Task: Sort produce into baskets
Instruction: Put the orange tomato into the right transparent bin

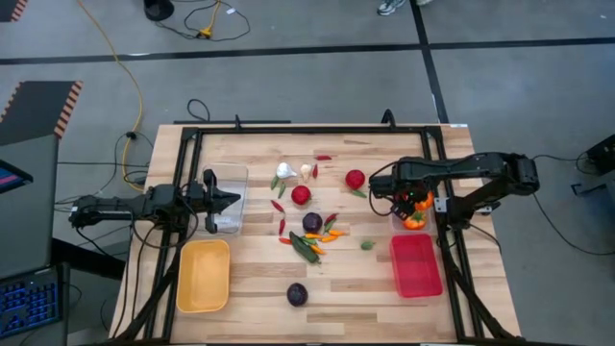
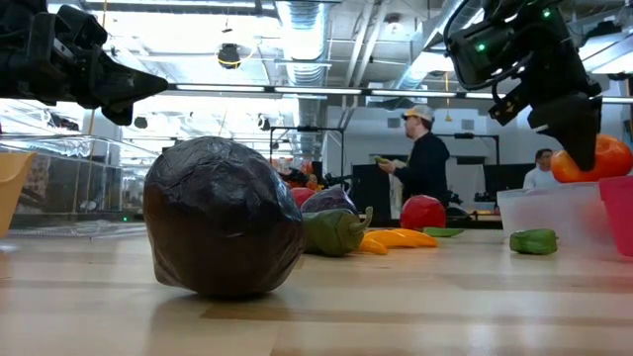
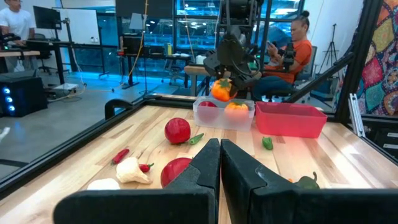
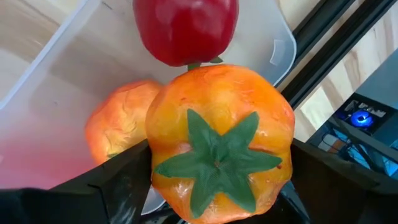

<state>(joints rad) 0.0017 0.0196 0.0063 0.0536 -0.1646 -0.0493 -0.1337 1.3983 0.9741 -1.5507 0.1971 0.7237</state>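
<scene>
Orange pepper point(image 4: 221, 140) sits between right tool point(image 4: 211, 186) fingers.

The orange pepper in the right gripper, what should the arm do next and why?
Probably open a little wider and let go, then lift clear. The right gripper holds the orange pepper just above the clear bin, which already holds another orange pepper and a red tomato.
</scene>
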